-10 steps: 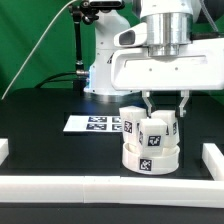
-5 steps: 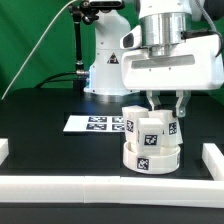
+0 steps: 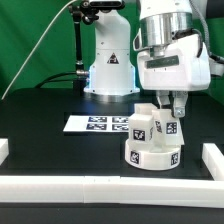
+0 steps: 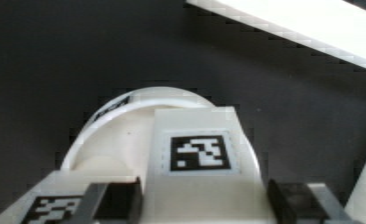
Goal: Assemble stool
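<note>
Near the black desk's (image 3: 40, 140) front edge, the tool (image 3: 170, 112) grips a blocky white plastic leg (image 3: 166, 126) upright on the round white ribbed seat (image 3: 152, 153); twisting should stay vertical.

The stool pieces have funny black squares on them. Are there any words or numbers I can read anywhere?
No readable words or numbers anywhere.
Stool leg in the gripper: black-and-white square tag, a pattern, no letters.
Seat: pattern tags too.
Marker board: pattern tags only.
Robot base: a small triangle sign, too blurred to read.
</note>
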Robot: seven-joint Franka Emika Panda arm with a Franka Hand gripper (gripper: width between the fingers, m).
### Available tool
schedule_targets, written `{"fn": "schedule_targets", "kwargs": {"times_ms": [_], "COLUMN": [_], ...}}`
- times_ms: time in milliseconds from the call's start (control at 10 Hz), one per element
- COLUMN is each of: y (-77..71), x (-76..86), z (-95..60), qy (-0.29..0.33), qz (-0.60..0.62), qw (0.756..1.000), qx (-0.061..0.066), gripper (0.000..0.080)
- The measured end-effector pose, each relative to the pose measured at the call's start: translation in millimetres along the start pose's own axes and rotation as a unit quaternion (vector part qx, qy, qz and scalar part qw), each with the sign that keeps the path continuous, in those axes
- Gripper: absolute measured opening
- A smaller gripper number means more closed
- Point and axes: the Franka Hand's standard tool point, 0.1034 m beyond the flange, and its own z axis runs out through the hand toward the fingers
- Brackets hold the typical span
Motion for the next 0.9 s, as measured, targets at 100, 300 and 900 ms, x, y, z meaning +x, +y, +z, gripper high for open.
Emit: {"fn": "schedule_targets", "kwargs": {"times_ms": [100,300,900], "y": [-0.5,-0.2,-18.1], "x": [0.1,-1.3,-7.1], "z": [-0.4,-0.3,-8.2], "qy": [-0.005,-0.007,-0.011], "qz": [0.052,0.088,-0.099], "qw": [0.999,0.996,0.995], "qx": [0.002,0.003,0.011], "gripper": [0.0337,0.0337,0.0645]}}
